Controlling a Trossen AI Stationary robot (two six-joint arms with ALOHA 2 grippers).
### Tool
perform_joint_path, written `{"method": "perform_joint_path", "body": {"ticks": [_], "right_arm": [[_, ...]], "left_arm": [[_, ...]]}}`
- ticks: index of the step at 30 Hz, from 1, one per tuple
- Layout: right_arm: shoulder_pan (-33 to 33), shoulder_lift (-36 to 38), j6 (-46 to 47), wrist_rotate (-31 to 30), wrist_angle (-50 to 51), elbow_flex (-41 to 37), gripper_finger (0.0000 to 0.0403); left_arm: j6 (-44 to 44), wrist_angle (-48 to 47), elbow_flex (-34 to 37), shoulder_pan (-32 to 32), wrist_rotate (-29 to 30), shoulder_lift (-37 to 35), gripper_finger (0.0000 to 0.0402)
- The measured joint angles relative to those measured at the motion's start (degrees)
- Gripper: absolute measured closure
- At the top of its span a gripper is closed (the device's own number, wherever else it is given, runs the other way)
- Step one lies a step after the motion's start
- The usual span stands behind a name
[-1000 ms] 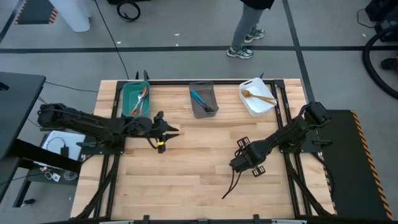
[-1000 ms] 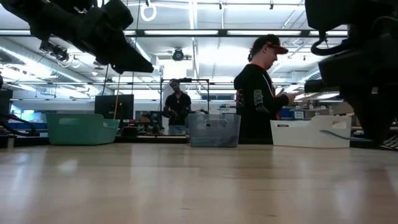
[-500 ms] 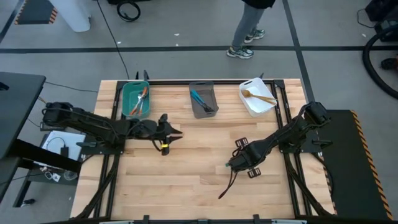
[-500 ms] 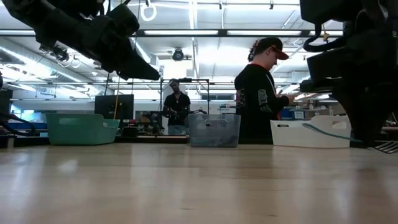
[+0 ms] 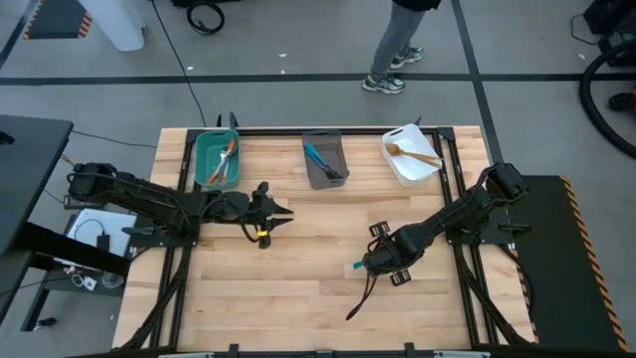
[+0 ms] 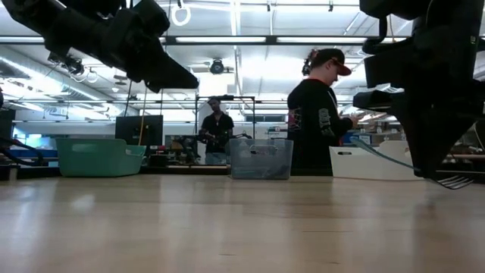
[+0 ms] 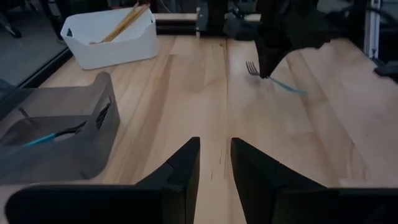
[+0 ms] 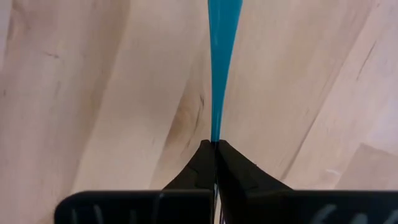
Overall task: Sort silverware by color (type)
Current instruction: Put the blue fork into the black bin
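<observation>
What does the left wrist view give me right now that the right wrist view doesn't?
Only the left wrist view shows the bins: the grey bin with blue-handled forks inside, and the white bin with tan utensils. It also shows the left gripper with its fingers apart and nothing between them.

Only the right wrist view shows the grip up close: the right gripper shut on the blue fork, handle pointing straight ahead.

Both show that same blue fork and the bare wooden table.
</observation>
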State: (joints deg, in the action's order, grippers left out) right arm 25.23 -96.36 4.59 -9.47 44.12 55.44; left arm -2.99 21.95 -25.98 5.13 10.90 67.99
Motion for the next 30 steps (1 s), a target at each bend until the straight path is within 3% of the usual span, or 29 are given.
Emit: {"method": "perform_joint_path", "body": {"ticks": [30], "right_arm": [[-3.75,0.02,-2.86,2.10,-9.74,0.00,0.0392]], "left_arm": [[-4.34,1.80,0.00,0.00,-0.02,0.00,0.0303]]}}
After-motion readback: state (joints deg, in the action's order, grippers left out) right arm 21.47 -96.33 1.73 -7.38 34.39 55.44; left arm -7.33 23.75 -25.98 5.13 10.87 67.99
